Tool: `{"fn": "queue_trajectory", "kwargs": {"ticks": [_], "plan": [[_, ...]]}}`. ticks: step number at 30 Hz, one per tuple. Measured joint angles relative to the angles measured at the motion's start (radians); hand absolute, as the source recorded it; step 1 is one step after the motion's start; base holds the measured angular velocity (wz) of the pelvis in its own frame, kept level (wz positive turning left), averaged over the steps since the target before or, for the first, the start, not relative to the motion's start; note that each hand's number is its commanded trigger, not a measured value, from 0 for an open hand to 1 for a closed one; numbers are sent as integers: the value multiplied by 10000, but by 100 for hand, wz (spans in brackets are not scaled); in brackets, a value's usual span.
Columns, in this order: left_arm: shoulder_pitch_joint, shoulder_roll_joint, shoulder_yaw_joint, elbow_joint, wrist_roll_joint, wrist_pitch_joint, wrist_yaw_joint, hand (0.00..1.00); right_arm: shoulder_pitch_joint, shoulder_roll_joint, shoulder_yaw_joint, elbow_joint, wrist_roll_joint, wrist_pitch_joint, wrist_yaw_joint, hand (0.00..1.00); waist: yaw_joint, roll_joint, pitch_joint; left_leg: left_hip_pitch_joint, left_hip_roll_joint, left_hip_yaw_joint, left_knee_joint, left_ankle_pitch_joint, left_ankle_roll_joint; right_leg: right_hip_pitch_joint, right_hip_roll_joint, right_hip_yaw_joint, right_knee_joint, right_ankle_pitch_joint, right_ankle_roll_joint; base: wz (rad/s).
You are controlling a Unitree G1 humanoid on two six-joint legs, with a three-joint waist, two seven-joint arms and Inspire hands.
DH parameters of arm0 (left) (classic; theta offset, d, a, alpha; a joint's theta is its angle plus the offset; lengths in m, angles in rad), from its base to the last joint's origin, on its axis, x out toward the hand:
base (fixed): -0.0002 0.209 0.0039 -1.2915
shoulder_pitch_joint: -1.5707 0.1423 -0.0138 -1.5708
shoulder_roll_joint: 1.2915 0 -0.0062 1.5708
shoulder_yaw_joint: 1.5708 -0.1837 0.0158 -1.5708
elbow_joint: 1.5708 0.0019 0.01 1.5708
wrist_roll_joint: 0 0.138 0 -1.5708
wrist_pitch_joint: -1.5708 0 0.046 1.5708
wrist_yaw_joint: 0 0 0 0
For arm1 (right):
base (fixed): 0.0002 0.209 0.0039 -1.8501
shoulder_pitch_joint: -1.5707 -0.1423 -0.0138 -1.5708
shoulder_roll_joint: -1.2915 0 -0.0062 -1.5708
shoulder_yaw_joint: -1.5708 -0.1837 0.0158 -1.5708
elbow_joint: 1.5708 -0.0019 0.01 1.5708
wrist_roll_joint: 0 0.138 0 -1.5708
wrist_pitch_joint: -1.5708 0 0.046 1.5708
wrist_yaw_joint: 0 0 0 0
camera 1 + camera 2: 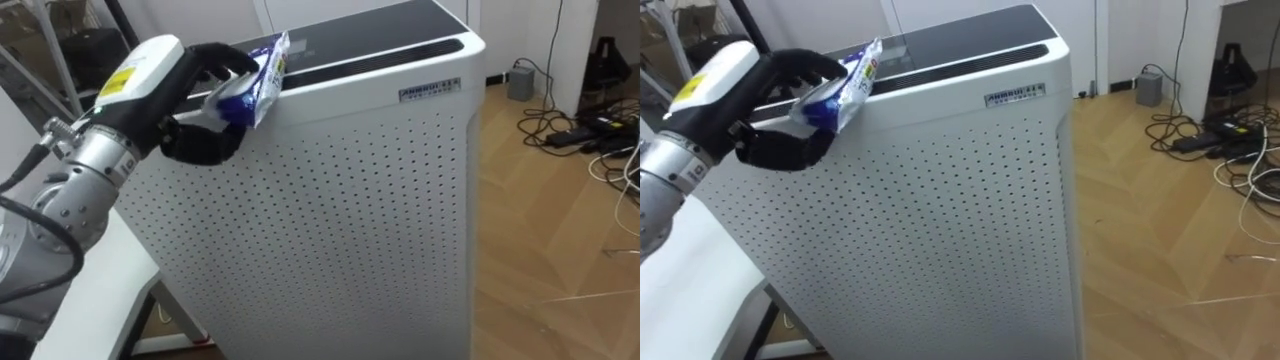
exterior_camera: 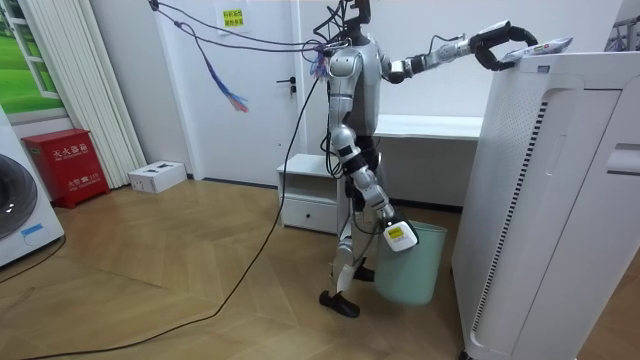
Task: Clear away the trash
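A crumpled blue and white wrapper (image 1: 255, 80) lies on the top front edge of a tall white perforated air purifier (image 1: 350, 200). My left hand (image 1: 205, 145) is closing on the wrapper, fingers over its top and thumb under it against the purifier's wall. In the room view the left arm stretches out to the purifier (image 2: 560, 200), with the hand (image 2: 495, 45) at the wrapper (image 2: 545, 45). My right hand (image 2: 398, 236) hangs low at the rim of a pale green bin (image 2: 415, 270) beside my legs. I stand between a white table and the purifier.
A white table (image 1: 90, 300) sits under my left arm. Loose cables (image 1: 600, 130) lie on the wooden floor beyond the purifier. A white drawer unit (image 2: 310, 195), a red box (image 2: 65, 165) and a washing machine (image 2: 20, 210) stand further off.
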Motion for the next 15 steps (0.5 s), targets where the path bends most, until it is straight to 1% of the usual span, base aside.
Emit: {"fn": "queue_trajectory", "kwargs": {"ticks": [4, 5, 6, 10, 15], "plan": [[-31, 0, 113, -13, 0, 46, 3, 100, -1, 0, 0, 0, 24, 86, -60, 100, -3, -8, 6, 1, -9, 13, 6, 7, 11, -11, -14, 3, 11, -7, 12, 0], [-100, 16, 237, -2, 6, 142, 25, 100, -10, 1, 1, 0, 23, 86, -60, 100, -8, -8, 6, 1, -13, 14, 6, 7, 12, -11, -16, 1, 10, -8, 13, 0], [-126, 113, 233, 57, 7, 308, 22, 100, -13, 0, 1, 0, 24, 86, -60, 100, -25, -4, 8, 0, -16, 13, 3, 7, 12, -10, -18, -4, 6, -8, 15, 0], [-216, 120, 420, 87, -4, 366, 96, 100, -62, -1, 46, 0, 28, 89, -80, 100, -25, -2, 23, -36, -20, 14, -14, 7, 11, -11, -20, -34, -22, -8, 14, 1], [-278, 122, 447, -66, 7, 374, 302, 100, -75, -13, 50, -1, 98, 88, -179, 100, -2, 7, 28, -139, -34, 16, -16, 7, 11, -36, -21, -93, -43, -8, 13, 7]]}}
